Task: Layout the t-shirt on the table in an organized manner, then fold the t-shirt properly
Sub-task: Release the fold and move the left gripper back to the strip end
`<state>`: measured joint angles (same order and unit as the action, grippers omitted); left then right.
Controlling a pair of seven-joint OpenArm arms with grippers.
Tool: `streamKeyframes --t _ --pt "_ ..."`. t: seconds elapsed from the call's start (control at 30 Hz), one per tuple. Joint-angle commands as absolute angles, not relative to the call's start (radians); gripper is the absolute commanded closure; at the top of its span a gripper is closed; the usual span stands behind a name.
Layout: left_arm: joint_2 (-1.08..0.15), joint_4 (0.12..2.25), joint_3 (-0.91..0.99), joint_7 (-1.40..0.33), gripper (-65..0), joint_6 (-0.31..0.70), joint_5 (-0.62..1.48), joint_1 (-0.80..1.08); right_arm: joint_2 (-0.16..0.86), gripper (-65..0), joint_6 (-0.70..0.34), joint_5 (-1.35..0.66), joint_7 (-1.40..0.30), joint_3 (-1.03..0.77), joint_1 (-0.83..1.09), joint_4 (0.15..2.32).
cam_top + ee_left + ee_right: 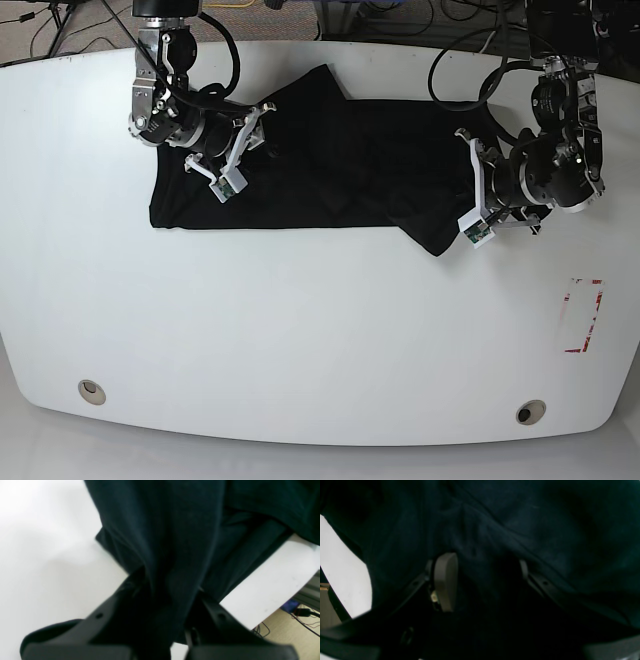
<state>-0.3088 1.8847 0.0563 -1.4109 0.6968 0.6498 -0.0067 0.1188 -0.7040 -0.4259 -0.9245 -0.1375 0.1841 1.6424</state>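
While only our left fingers are pinching the limp t-shirt on the tabletop, we are judging hems safest to grip.

We see two arms built of black rounded housings with silver metal joints, black cables looping along their upper segments. Each wrist carries white brackets and a small white camera block. The fingers are black bars with small round screw holes; one bears a grey rounded pad.
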Motion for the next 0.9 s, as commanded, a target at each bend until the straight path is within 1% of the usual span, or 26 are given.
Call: streamKeyframes --t 0.0,0.07,0.17,0.23,0.27,0.3,0.37,0.47,0.53,0.7,0.87 --pt "-0.295 1.899 0.054 -1.396 0.0 0.698 0.661 -0.024 0.122 -29.8 -0.698 -0.404 -0.958 -0.137 0.185 1.647" --pt "-0.28 1.899 0.054 -1.396 0.0 0.698 0.661 -0.024 0.122 -29.8 -0.698 -0.404 -0.958 -0.137 0.185 1.647" --pt "-0.26 1.899 0.054 -1.396 -4.3 0.698 0.661 -0.025 0.122 -29.8 -0.698 -0.404 -0.958 -0.137 0.185 1.647" --pt "-0.257 1.899 0.051 -1.396 -10.7 0.698 0.661 -0.035 0.122 -29.8 -0.698 -0.404 -0.958 -0.137 0.185 1.647" --pt "-0.257 1.899 0.042 -1.396 -15.7 0.698 0.659 -0.044 0.122 -29.8 -0.698 -0.404 -0.958 -0.137 0.185 1.647" --pt "-0.257 1.897 0.036 -1.396 -19.3 0.698 0.656 -0.045 0.122 -29.8 -0.698 -0.404 -0.958 -0.137 0.185 1.647" --pt "-0.255 1.894 0.025 -1.396 -29.3 0.698 0.641 -0.048 0.122 -29.8 -0.698 -0.404 -0.958 -0.137 0.185 1.647" --pt "-0.254 1.896 0.022 -1.396 -40.3 0.698 0.641 -0.05 0.124 -29.8 -0.698 -0.404 -0.958 -0.137 0.185 1.647" --pt "-0.239 1.896 0.022 -1.396 -42.8 0.698 0.662 -0.05 0.125 -29.8 -0.698 -0.404 -0.958 -0.137 0.185 1.647" --pt "-0.209 1.897 0.021 -1.396 -43.1 0.698 0.78 -0.051 0.124 -29.8 -0.698 -0.404 -0.958 -0.137 0.185 1.647" --pt "-0.211 1.9 0.031 -1.396 -42.8 0.698 0.858 -0.077 0.122 -29.8 -0.698 -0.404 -0.958 -0.134 0.183 1.647"
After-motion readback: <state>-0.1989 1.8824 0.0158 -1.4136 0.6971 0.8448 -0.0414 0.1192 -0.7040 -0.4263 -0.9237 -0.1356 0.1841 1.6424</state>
